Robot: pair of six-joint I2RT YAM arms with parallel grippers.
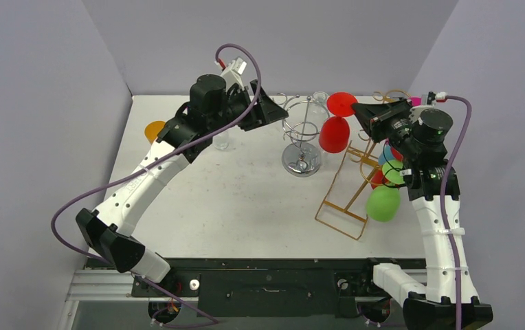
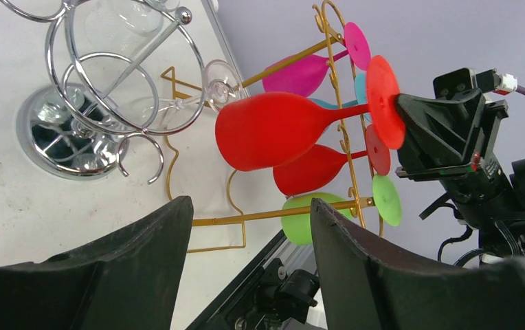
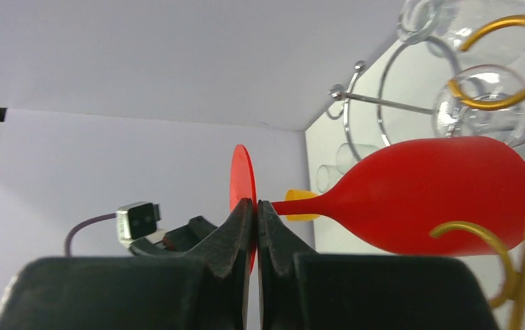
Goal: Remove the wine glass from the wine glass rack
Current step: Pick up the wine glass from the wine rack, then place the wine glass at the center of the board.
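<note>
My right gripper is shut on the round foot of a red wine glass, which it holds in the air left of the gold wire rack. The right wrist view shows both fingers pinching the red foot, with the bowl to the right. The left wrist view shows the same glass lying sideways, clear of the rack's gold rails. My left gripper is open and empty, raised beside the chrome glass stand.
The gold rack still holds green, red, pink and blue plastic glasses. The chrome stand carries clear glasses. An orange glass lies at the far left and a clear glass stands under my left arm. Grey walls enclose the table.
</note>
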